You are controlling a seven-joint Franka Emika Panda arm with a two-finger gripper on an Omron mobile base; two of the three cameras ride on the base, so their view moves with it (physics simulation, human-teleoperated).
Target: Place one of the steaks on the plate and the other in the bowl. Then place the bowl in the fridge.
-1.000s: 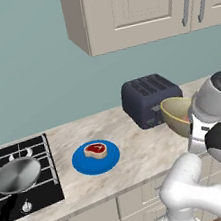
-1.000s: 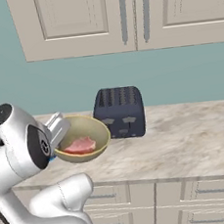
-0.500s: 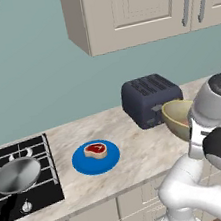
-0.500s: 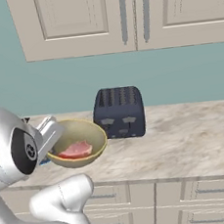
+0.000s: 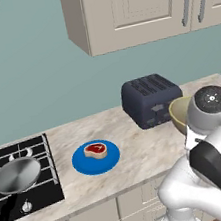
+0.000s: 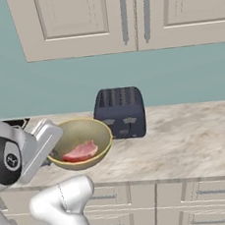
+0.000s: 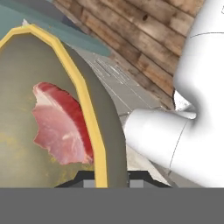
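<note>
My gripper [image 7: 106, 178] is shut on the near rim of the yellowish-olive bowl [image 6: 85, 136], holding it in the air over the counter's front edge, just left of the toaster in the right base view. A pale pink steak [image 6: 80, 151] lies inside the bowl [image 7: 94, 131], and this steak [image 7: 60, 126] shows close up in the hand view. In the left base view the bowl [image 5: 180, 113] peeks out behind my wrist. The deeper red steak [image 5: 95, 150] rests on the blue plate [image 5: 96, 164] on the counter. The fridge is out of view.
A dark toaster [image 5: 151, 99] stands at the back of the counter, right behind the bowl. A grey frying pan [image 5: 15, 176] sits on the black stove [image 5: 31, 202] at the left. Cream wall cabinets [image 6: 123, 14] hang overhead.
My arm's upper links have swung a little toward the robot's left. The bowl with its steak has stayed almost where it was, still held.
</note>
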